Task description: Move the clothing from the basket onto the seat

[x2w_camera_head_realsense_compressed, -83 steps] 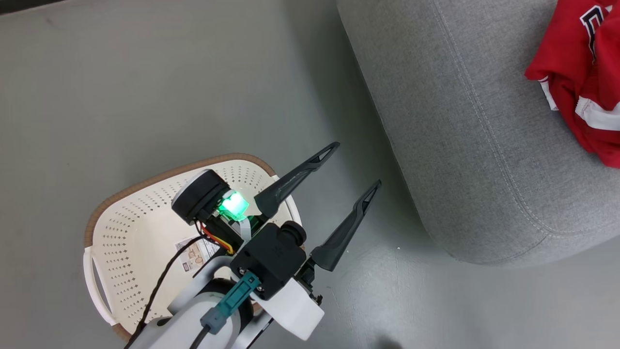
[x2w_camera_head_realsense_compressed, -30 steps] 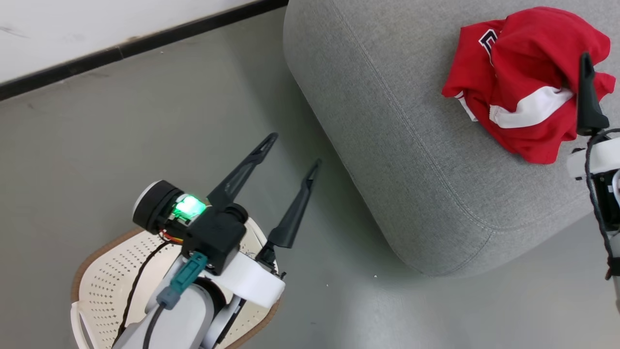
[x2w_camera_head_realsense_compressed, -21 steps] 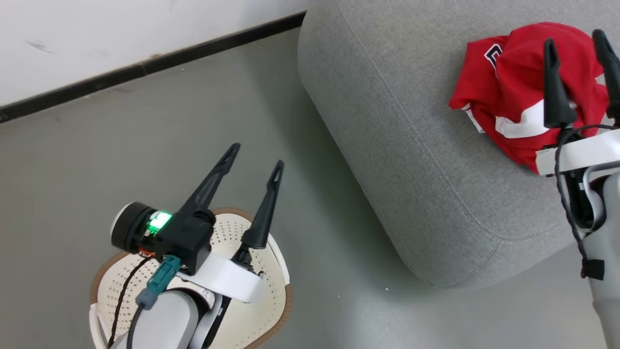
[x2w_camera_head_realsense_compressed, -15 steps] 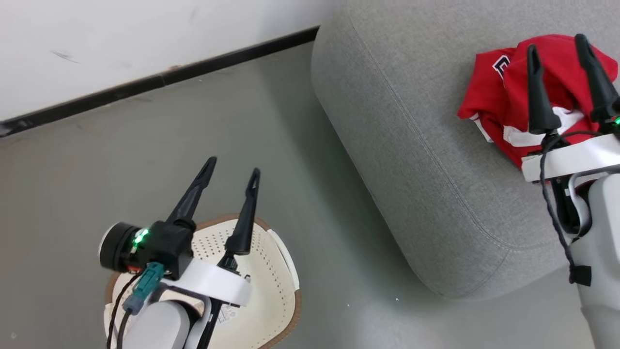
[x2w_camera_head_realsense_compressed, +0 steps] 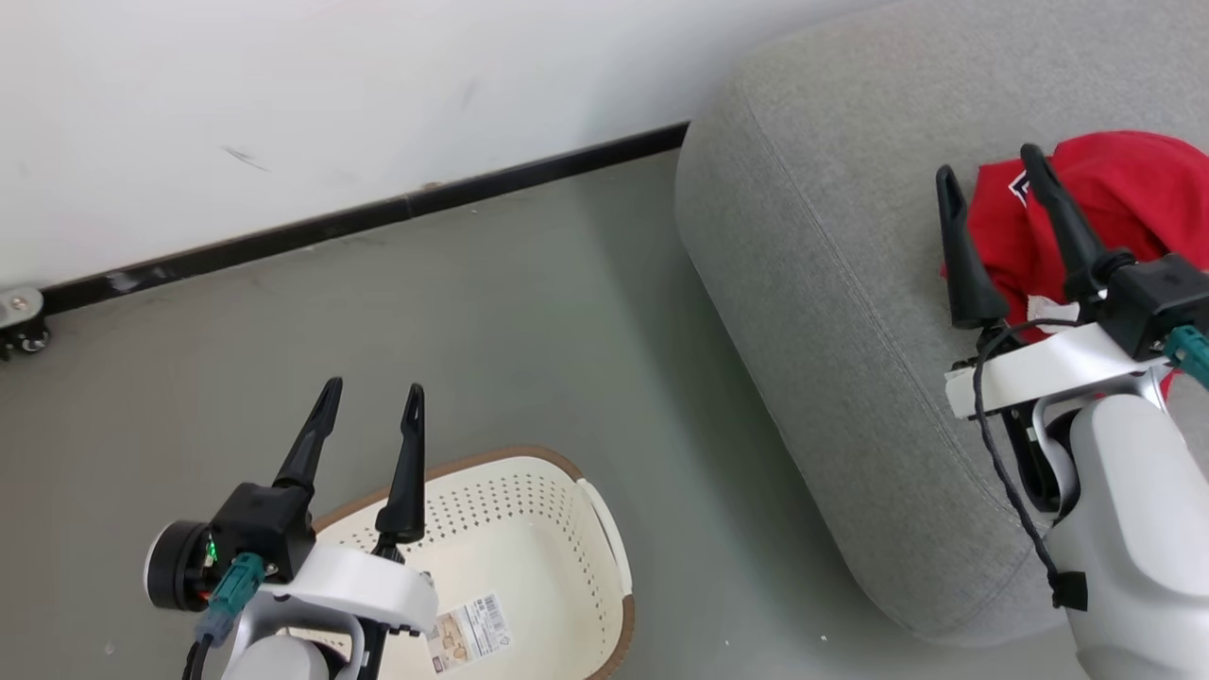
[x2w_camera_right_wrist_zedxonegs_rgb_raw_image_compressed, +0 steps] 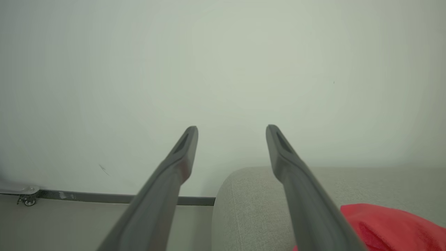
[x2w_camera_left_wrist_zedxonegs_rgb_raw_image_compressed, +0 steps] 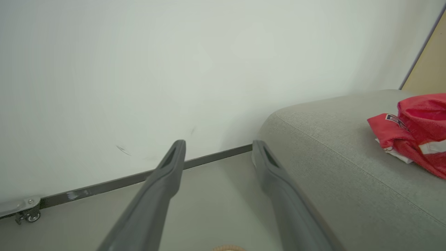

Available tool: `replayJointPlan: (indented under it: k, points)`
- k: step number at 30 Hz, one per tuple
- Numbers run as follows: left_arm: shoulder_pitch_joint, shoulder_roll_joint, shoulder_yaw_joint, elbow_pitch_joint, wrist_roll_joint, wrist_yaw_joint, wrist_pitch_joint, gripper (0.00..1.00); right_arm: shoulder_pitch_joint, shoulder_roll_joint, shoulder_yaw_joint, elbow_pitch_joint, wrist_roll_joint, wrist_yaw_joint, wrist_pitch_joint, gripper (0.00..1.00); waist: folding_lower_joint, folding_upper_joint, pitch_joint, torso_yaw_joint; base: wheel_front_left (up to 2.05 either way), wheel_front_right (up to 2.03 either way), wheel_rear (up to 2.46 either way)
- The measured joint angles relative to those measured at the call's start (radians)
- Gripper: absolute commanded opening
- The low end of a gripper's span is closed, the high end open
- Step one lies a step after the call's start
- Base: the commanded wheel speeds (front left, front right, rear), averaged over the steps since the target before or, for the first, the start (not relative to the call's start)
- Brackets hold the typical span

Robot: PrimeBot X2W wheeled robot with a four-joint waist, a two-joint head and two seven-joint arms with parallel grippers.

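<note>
The red clothing (x2w_camera_head_realsense_compressed: 1129, 203) lies bunched on the grey seat (x2w_camera_head_realsense_compressed: 831, 312) at the right; it also appears in the left wrist view (x2w_camera_left_wrist_zedxonegs_rgb_raw_image_compressed: 418, 134) and the right wrist view (x2w_camera_right_wrist_zedxonegs_rgb_raw_image_compressed: 390, 228). On the floor at the lower left stands the cream basket (x2w_camera_head_realsense_compressed: 557, 548), with a paper label on its bottom and no garment visible inside. My left gripper (x2w_camera_head_realsense_compressed: 371, 395) hangs open above the basket's far rim, nothing between its fingers. My right gripper (x2w_camera_head_realsense_compressed: 987, 162) stands open above the seat beside the clothing, holding nothing.
A white wall (x2w_camera_head_realsense_compressed: 283, 85) with a dark baseboard (x2w_camera_head_realsense_compressed: 378, 215) runs along the back. A small metal caster (x2w_camera_head_realsense_compressed: 21, 326) sits at the far left by the wall. Grey floor (x2w_camera_head_realsense_compressed: 529, 321) lies between basket and seat.
The head camera has tilted up, bringing the wall into view. Both arms have drawn back toward me with open fingers. The clothing stays on the seat.
</note>
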Motion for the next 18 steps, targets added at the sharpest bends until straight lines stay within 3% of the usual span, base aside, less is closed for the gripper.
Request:
replayJointPlan:
  k: [18]
  points:
    - [0.100,-0.042,0.051,0.057,-0.025,0.053,-0.008,1.00,0.168,0.071,-0.022,0.012,-0.032,0.000,0.000,1.00,0.0000,0.0000,-0.116,0.083,0.00,0.00,0.00]
